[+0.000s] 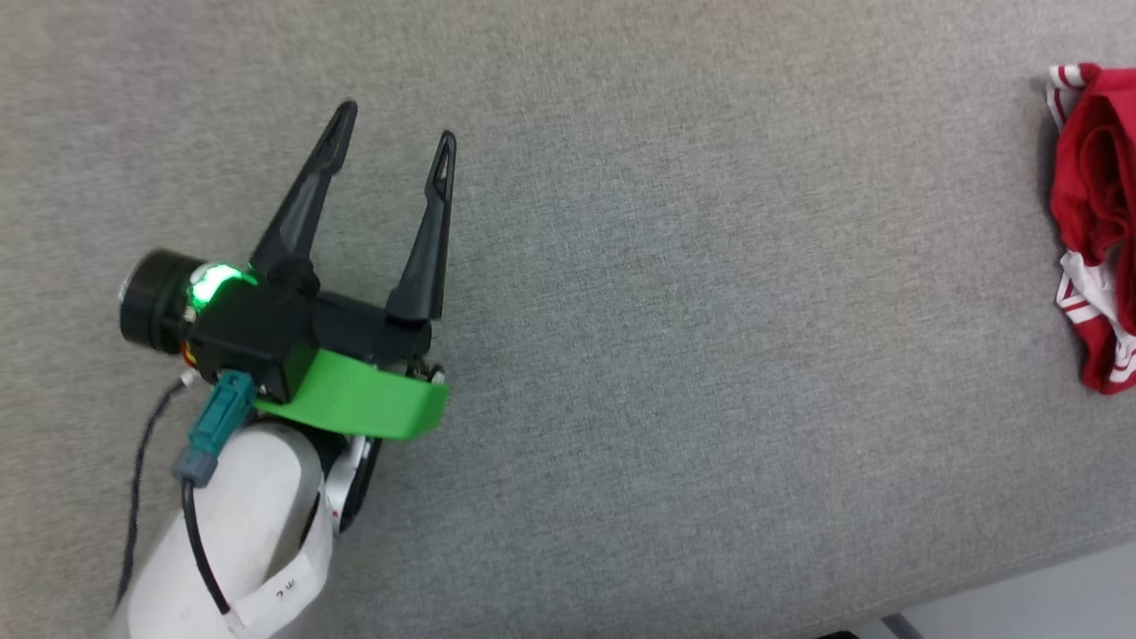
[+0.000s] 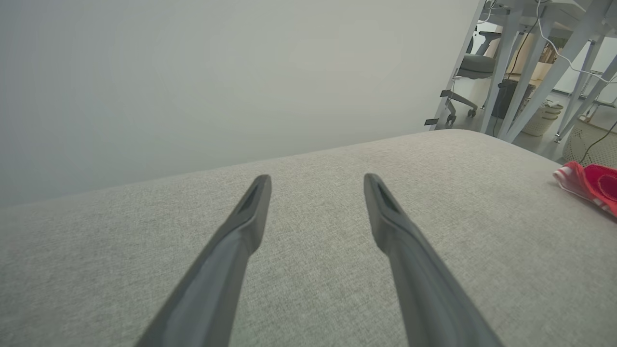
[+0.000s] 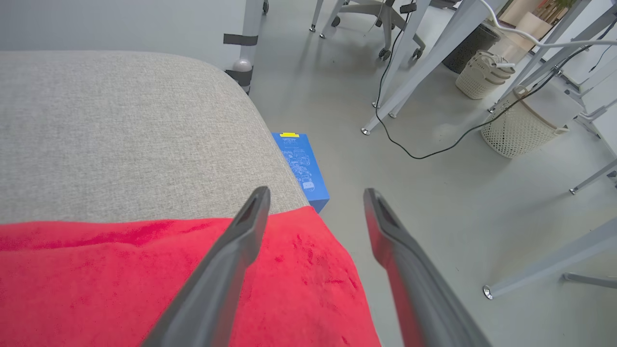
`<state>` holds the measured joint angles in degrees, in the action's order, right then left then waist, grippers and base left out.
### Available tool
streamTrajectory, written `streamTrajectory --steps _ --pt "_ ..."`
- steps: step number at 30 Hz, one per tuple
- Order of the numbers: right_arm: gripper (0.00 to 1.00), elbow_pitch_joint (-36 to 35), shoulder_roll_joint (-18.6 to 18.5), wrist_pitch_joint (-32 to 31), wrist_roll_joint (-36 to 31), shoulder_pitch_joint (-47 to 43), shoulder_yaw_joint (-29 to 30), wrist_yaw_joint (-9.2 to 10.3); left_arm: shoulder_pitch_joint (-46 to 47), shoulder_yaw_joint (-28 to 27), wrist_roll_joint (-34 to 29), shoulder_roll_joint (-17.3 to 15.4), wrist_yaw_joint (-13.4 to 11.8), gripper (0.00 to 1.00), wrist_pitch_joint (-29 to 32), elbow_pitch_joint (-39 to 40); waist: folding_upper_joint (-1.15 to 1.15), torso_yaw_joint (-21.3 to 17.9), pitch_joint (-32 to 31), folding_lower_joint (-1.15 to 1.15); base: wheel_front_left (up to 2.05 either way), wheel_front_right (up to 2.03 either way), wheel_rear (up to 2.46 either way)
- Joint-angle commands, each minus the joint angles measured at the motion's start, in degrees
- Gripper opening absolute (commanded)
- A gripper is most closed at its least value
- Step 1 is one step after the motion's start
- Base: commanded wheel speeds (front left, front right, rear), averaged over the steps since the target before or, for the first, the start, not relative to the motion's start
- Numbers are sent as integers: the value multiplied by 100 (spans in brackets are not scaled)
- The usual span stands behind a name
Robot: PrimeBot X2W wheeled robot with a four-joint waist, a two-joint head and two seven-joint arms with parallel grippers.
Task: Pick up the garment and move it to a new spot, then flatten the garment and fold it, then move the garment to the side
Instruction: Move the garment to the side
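A wide grey cushion (image 1: pixel 674 355) takes up most of the head view, and a pale floor (image 3: pixel 434 193) is seen past its rounded corner in the right wrist view. The garment (image 1: pixel 1096 231) is found at the far right of the cushion as a compact red bundle with white striped trim showing. In the right wrist view its red cloth is spread up to the cushion's corner.

The left gripper (image 1: pixel 397 122) is held over bare cushion, well apart from the garment, its two fingers spread with nothing between them. The right gripper (image 3: pixel 315 191) is poised just above the red cloth. Its fingers are also spread, and no cloth is pinched.

A blue box (image 3: pixel 301 166) lies on the floor beside the cushion's corner, and a white basket (image 3: pixel 523 127) stands farther off.

The last step, setting the garment aside, is judged to be in hand and nearly done. How neatly it is folded cannot be told. Next, the right arm would need to be lifted straight away, so that no cloth is caught and dragged over the edge.
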<state>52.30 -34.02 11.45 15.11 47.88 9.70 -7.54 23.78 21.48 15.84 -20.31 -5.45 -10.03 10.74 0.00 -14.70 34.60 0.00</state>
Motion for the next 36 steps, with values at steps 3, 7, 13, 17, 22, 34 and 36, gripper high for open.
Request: streamTrajectory --steps 3,7,13,17,22,34,36 --pt "100 -262 235 186 -147 -380 111 5 -292 -58 138 119 -118 100 -156 -209 0 301 -679 0 0 0 0" --pt "100 -803 498 284 -184 -970 227 5 -555 -118 284 249 -211 100 -285 -449 0 494 -1091 0 0 0 0" --pt "100 -1884 1056 304 -206 -1991 304 5 -960 -248 488 410 -314 100 -409 -802 0 795 -1602 0 0 0 0" --pt "100 -2667 1480 202 -213 -2715 309 5 -1139 -327 578 516 -311 100 -461 -1027 0 1066 -1859 0 0 0 0" --pt "100 -3626 2092 -17 -114 -3412 138 5 -1339 -455 665 590 -226 100 -488 -1219 0 1342 -2087 0 0 0 0" --pt "100 -5251 2696 -484 -245 -4486 -654 5 -1832 -1018 572 743 -89 100 -496 -1459 0 1828 -2677 0 0 0 0" --pt "100 -5450 2757 -584 -270 -4669 -722 5 -1929 -1088 548 751 -40 100 -496 -1517 0 1857 -2788 0 0 0 0"
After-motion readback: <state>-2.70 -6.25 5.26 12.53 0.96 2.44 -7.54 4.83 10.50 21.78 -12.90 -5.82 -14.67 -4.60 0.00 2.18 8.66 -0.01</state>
